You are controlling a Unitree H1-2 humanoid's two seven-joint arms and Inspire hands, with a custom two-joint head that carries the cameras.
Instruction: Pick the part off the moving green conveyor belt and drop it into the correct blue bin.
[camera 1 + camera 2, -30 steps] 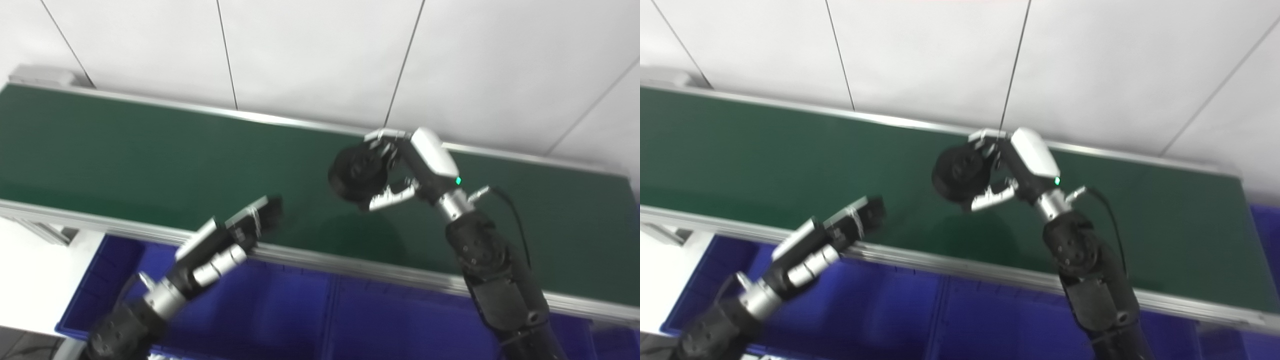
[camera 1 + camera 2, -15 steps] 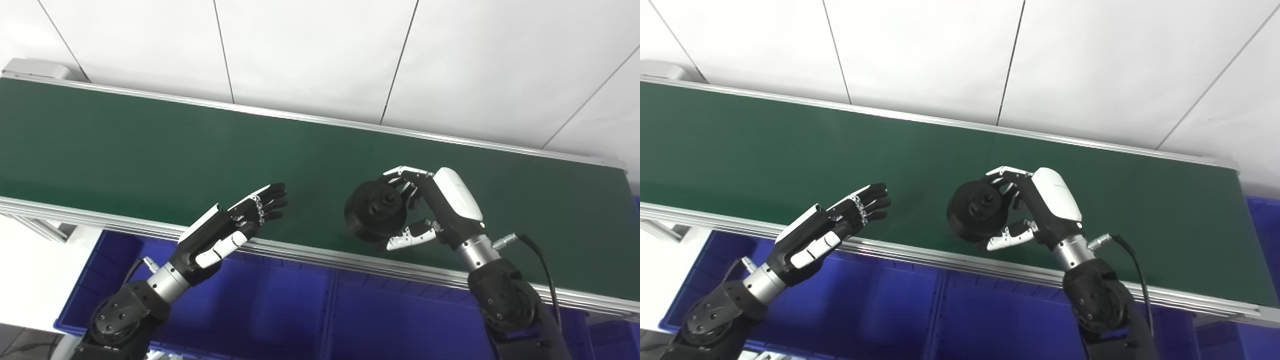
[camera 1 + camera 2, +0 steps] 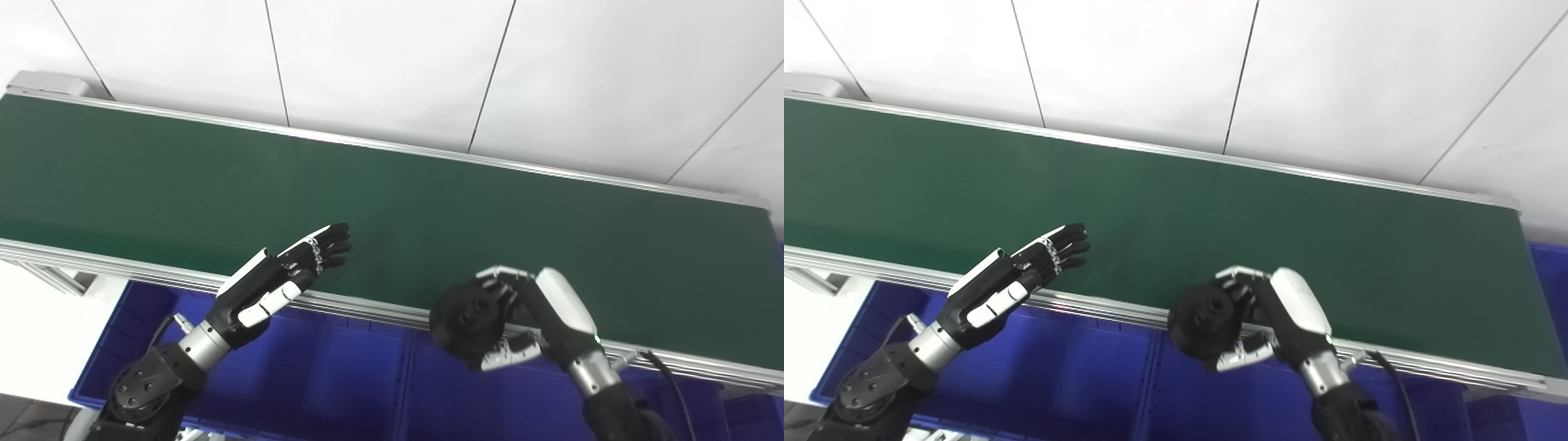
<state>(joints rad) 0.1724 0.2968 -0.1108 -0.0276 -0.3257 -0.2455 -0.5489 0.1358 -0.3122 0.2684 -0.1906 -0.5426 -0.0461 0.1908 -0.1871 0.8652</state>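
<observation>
Nearest, blue bins (image 3: pixel 343 386) sit below the belt's metal rail. The right hand (image 3: pixel 539 318) grips a round black part (image 3: pixel 465 321) over the bins, at the rail. The left hand (image 3: pixel 278 285) is flat, fingers extended, empty, above the green conveyor belt (image 3: pixel 184 184). The right eye view shows another bin at far right.

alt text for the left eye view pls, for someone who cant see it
The right hand grips a round black plastic part over the near metal rail of the green conveyor belt, above the blue plastic bins. The left hand hovers open and empty at the belt's near edge.
</observation>
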